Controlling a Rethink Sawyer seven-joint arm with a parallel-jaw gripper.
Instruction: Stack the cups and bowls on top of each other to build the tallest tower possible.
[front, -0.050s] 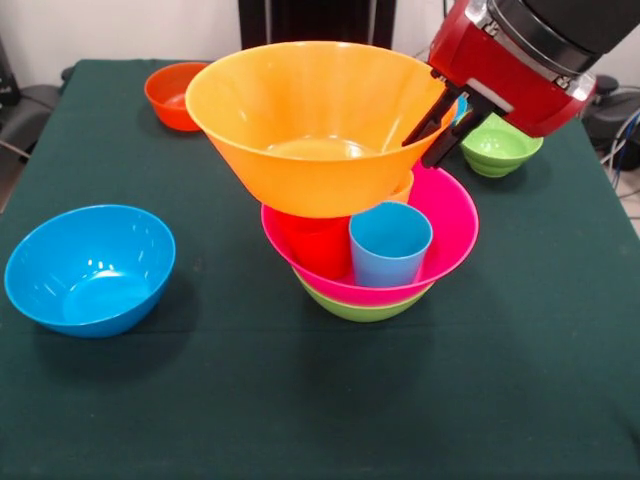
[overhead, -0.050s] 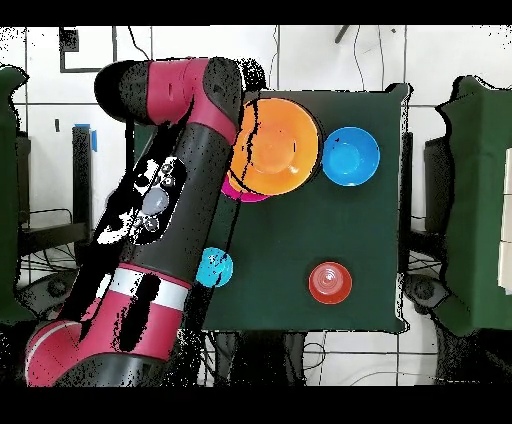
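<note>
I see the end effector pinching the yellow-orange bowl's right rim above the pink bowl, perhaps resting on cups.

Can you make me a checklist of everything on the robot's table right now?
Surface: dark green table, cloth-covered.
Job's things: green bowl at the bottom, pink bowl in it, holding a red cup, light blue cup and a yellow cup; large yellow-orange bowl tilted above the cups. Loose: blue bowl, small orange bowl, small green bowl, small blue bowl.
Clutter: nothing seen.
Gripper: gripper pinching the yellow-orange bowl's rim.
Cables: wires off the table's edge.
Surroundings: tiled floor.
</note>
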